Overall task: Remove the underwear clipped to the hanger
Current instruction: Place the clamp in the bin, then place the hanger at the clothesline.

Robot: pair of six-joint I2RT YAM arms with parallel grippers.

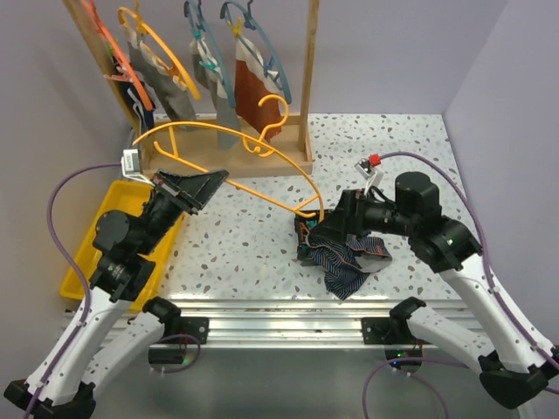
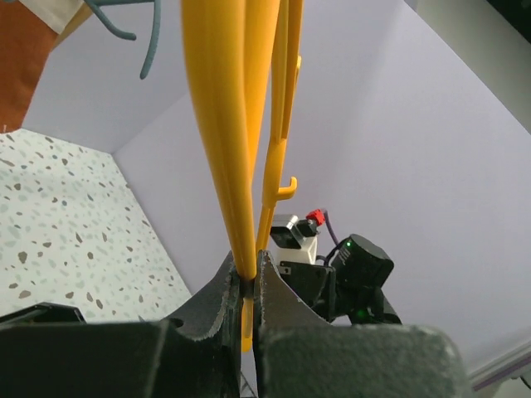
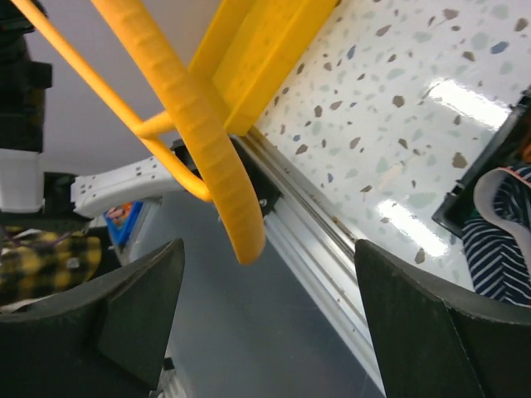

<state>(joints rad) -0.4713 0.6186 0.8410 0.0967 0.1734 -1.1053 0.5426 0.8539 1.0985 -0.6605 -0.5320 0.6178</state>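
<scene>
My left fingers (image 2: 211, 319) clamp the yellow hanger (image 2: 220, 124) while my right fingers (image 3: 124, 315) stand open by its far end, the striped navy underwear (image 1: 347, 262) lying loose on the worktop (image 1: 244, 253) at lower centre, so I judge this piece freed and the next move to be setting the hanger aside.

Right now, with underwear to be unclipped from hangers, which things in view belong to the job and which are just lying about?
Job in hand:
- yellow hanger, gripped by the left pincer
- right pincer, open by the hanger's end
- striped underwear on the table
- rust-brown underwear hanging on the wooden rack

Lying about:
- yellow bin
- metal rail
</scene>
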